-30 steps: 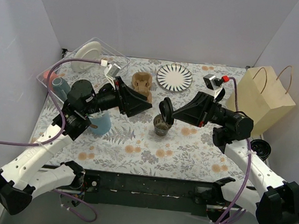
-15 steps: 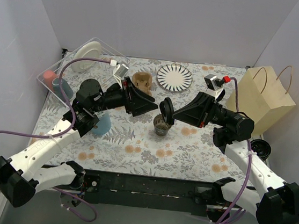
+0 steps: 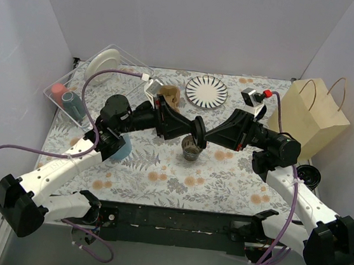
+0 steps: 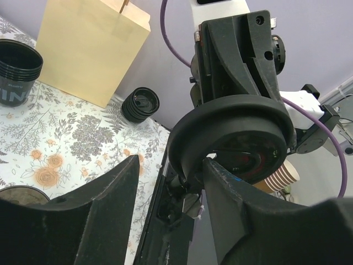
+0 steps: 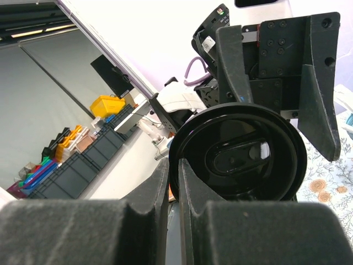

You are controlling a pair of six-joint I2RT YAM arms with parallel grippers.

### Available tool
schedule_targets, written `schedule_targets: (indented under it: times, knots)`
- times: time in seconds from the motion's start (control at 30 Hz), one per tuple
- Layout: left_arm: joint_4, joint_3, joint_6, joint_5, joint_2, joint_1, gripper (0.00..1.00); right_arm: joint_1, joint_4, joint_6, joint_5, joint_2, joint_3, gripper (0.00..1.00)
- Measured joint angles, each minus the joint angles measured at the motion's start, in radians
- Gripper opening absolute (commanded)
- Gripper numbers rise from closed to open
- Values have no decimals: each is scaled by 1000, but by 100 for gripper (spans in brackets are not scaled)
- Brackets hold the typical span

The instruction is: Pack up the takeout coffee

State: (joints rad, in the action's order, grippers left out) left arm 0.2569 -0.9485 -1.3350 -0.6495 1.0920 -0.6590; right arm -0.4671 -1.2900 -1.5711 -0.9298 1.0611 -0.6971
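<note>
A small dark cup (image 3: pixel 192 149) stands open at the table's middle with brown liquid in it; its edge also shows in the left wrist view (image 4: pixel 22 193). My right gripper (image 3: pixel 203 134) is shut on the rim of a round black lid (image 3: pixel 197 128) and holds it on edge well above the cup. The lid fills the right wrist view (image 5: pixel 242 154), pinched between my right gripper's (image 5: pixel 174 176) fingers. My left gripper (image 3: pixel 187 128) is open at the lid's left side. In the left wrist view the lid's (image 4: pixel 231 138) lower edge sits between my left gripper's (image 4: pixel 171 171) spread fingers.
A paper bag (image 3: pixel 309 119) stands at the right, with a stack of black lids (image 3: pixel 308 176) in front of it. A stack of dark cups (image 4: pixel 16 72) is near the bag. A light-blue cup (image 3: pixel 119 146), cardboard carrier (image 3: pixel 168 95), striped plate (image 3: pixel 206 91) and clear bin (image 3: pixel 93 78) lie left and behind.
My left arm has swung right, bringing its open gripper from near the carrier up to the lid. The right gripper, the lid and the cup have stayed in place.
</note>
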Motion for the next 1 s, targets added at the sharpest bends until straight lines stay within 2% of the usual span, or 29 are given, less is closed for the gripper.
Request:
schedule_targets:
  times: [0.17, 0.23, 0.27, 0.37, 0.53, 0.63, 0.73, 0.87, 1.0]
  knots:
    - [23, 0, 0, 11, 18, -16, 23, 0, 1, -2, 0, 0, 7, 13]
    - [32, 0, 0, 15, 17, -22, 18, 0, 0, -2, 1, 0, 11, 16]
    - [36, 1, 2, 16, 17, -24, 12, 0, 0, -3, 2, 0, 14, 17]
    - [37, 12, 9, 25, 11, -31, 0, 0, 0, 1, 5, 0, 26, 29]
    - [12, 23, 14, 55, 2, -31, 0, 1, 69, 78, -7, -25, 26, 51]
    - [-71, 21, 31, 116, -25, -31, 0, 2, 308, 245, -10, -74, 0, 67]
    - [-243, -34, 65, 220, -30, -31, 0, 2, 711, 507, 43, -92, -137, 76]
    - [-484, -191, 100, 360, 43, -31, 0, 3, 1195, 819, 224, -81, -358, 82]
    - [-697, -360, 103, 462, 192, -31, 0, 3, 1489, 1002, 428, -76, -433, 93]
